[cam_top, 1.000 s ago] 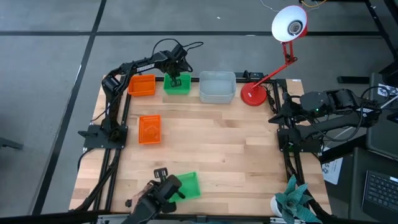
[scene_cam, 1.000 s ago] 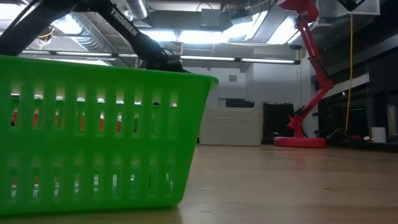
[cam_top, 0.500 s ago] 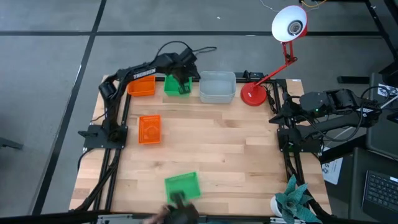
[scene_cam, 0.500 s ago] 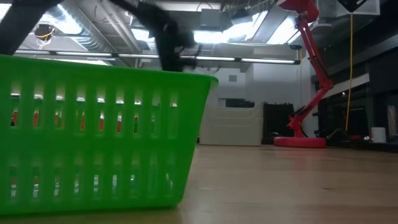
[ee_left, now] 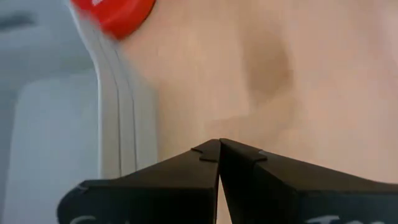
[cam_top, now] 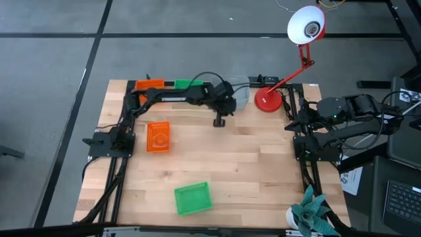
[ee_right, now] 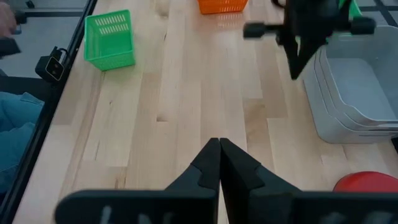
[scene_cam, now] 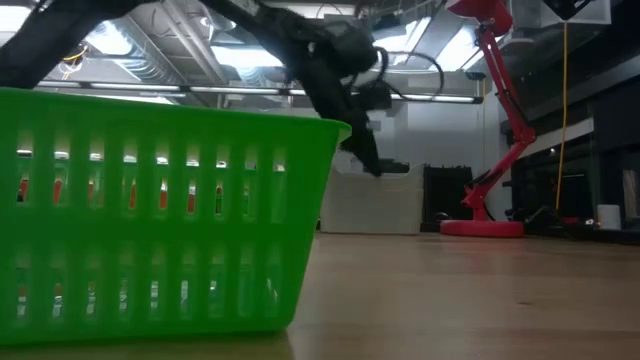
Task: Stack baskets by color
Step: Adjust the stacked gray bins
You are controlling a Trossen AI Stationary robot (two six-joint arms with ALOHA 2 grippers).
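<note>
My left gripper (cam_top: 219, 120) is pinched shut with nothing in it, hanging over bare wood a bit above the middle of the overhead frame, just below the grey-white bins (cam_top: 241, 92). From the right wrist camera those bins (ee_right: 357, 99) look nested together, with nothing inside the top one. Along the top edge of the table (cam_top: 250, 164) I can see an orange basket (cam_top: 148, 84) and a green basket (cam_top: 189, 83), both partly hidden behind the arm. Another orange basket (cam_top: 158, 136) sits alone mid-left, empty, and a lone green basket (cam_top: 193, 197) sits near the bottom, also empty. My right gripper (ee_right: 219, 152) is closed too, parked at the right edge near the red lamp (cam_top: 268, 101).
</note>
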